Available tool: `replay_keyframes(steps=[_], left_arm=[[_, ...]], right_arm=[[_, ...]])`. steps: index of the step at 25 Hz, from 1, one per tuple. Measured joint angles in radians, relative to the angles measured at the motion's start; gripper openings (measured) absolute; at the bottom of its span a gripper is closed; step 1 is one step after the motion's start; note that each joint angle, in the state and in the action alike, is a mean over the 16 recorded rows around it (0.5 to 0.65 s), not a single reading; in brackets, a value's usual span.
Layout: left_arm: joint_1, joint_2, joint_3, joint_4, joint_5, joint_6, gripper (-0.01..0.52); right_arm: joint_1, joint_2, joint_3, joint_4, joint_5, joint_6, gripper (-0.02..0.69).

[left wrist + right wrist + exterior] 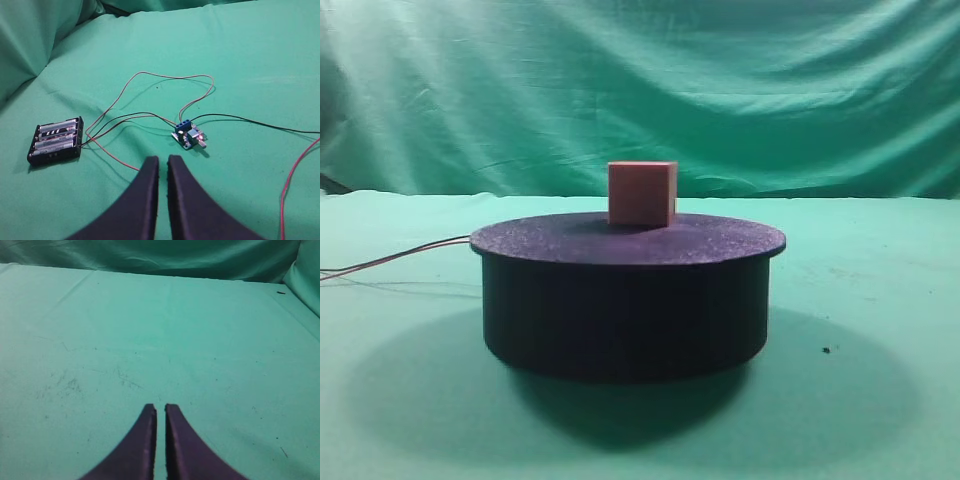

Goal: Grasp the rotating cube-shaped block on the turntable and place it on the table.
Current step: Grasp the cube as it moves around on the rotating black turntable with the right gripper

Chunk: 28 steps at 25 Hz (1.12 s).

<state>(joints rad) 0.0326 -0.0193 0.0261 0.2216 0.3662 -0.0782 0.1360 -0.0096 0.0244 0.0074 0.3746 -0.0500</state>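
toward the counter's (880,300) far edge, your cube-shaped block (642,193) rides the turntable (625,300); left pincer (163,161) and right pincer (160,409) sit nearly closed, empty, parked clear.

One cube-shaped block (642,193) is sitting on one turntable (625,300), which is resting on one table (880,300). Off to the side, one battery holder (55,140) carrying three cells is lying near one small blue circuit board (187,135).
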Motion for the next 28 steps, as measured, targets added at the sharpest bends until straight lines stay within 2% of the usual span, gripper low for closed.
replay_keyframes(steps=[13, 23, 28], left_arm=[[0.0, 0.0, 0.0, 0.0, 0.0, 0.0, 0.0], [0.0, 0.0, 0.0, 0.0, 0.0, 0.0, 0.0], [0.0, 0.0, 0.0, 0.0, 0.0, 0.0, 0.0]], right_arm=[[0.0, 0.0, 0.001, 0.0, -0.014, 0.001, 0.047], [0.0, 0.006, -0.021, 0.081, -0.292, 0.032, 0.047], [0.0, 0.068, -0.108, 0.131, -0.308, 0.045, 0.047]])
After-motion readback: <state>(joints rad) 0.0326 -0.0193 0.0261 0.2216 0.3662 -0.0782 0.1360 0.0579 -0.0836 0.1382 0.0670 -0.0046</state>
